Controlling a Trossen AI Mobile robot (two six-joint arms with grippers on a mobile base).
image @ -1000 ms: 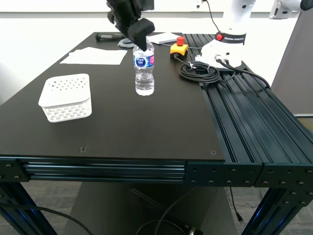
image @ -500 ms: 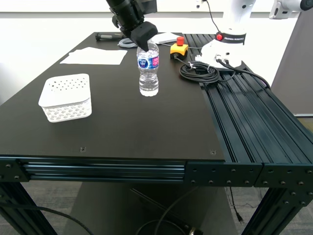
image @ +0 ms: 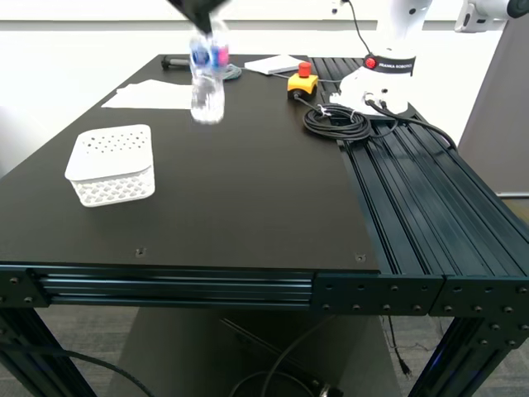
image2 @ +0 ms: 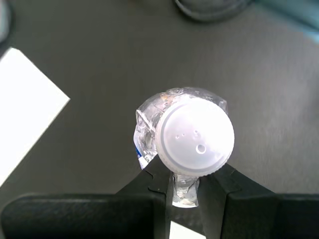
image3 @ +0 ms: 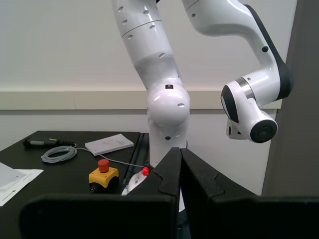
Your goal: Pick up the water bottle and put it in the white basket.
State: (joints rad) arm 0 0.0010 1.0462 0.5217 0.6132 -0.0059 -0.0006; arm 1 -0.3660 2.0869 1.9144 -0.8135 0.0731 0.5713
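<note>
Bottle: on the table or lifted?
Lifted. The bottle hangs blurred above the table, neck pinched in my first gripper.

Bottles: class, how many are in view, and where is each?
1. The bottle hangs in the air above the table, held at its neck by my first pincer, toward the exterior view's left of centre. None other shows.

My exterior view looks down from the front across the whole black counter (image: 248,198) toward the far wall. My first wrist view points straight down, very close above the water bottle (image2: 192,137), whose blurred body also shows in the exterior view. My second wrist view looks level past closed jaws at the white robot arm (image3: 167,99), sharing the yellow stop button (image3: 103,174) with the exterior view.
</note>
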